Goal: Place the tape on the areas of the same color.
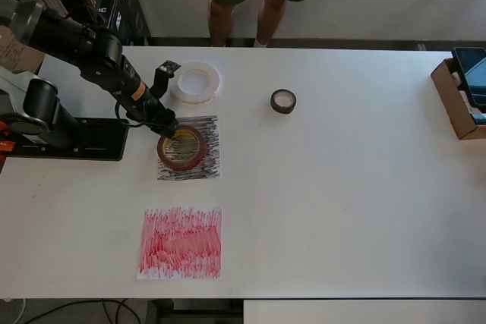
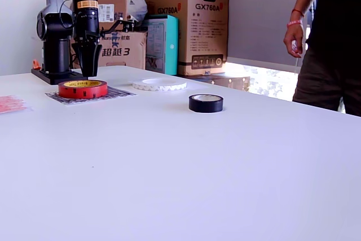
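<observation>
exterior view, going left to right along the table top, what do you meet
red sheet → red tape roll lying on the black sheet → white tape roll → black tape roll. The gripper hangs directly over the red roll, so it has no separate place in the order.

White counter (image 1: 342, 202), bearing: black-scribbled sheet (image 1: 190, 168) beneath the claw (image 1: 168, 128); red-scribbled sheet (image 1: 181, 242) well below the claw in the overhead view; black tape roll (image 1: 283, 101) off to its right there; arm base (image 1: 76, 139) to its left
</observation>
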